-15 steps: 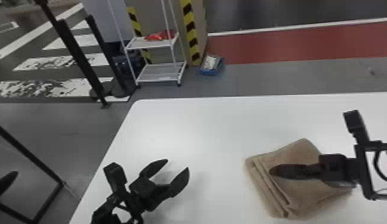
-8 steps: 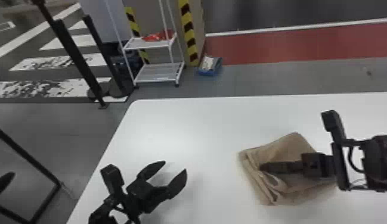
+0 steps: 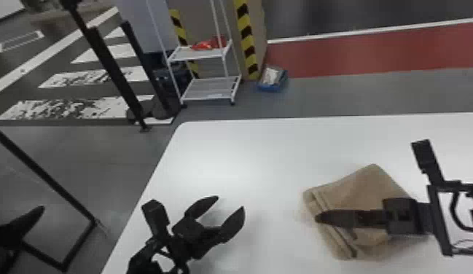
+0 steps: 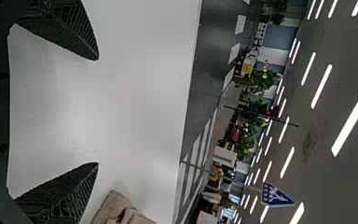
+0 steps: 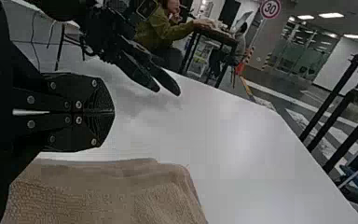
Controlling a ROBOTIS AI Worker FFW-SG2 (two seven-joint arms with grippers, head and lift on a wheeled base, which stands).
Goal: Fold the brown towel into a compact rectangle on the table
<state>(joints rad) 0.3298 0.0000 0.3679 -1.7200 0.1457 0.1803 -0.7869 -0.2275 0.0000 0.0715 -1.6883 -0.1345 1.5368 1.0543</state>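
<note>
Nearest me, left pincer (image 3: pixel 230 203) over the near left part of the worktop (image 3: pixel 246 156), fingers spread wide, nothing between them; much the same pose as in the two earlier looks. Right pincer (image 3: pixel 318 217) comes in from the right, over the towel. Right wrist view has its two fingers pressed together, tips meeting, no cloth seen between them. A second ago those tips lay well inside the towel's left margin; now I have them out at that folded margin. Brown towel (image 3: pixel 370 189) lies on the right part of the worktop, already folded into a thick, roughly four-sided pad, set askew, layered edges running down its left side. Half a second ago that side was rumpled around the fingers; now the layers lie straighter, and the pad has crept slightly left against the worktop. My head view has also swung a touch, so the worktop's far left corner sits further right in it. Past the far edge, on the floor: white rack (image 3: pixel 210 95) with a red item (image 3: pixel 202 45) on its upper shelf, and just right of it a blue container (image 3: pixel 271 87) with something pale in it.
</note>
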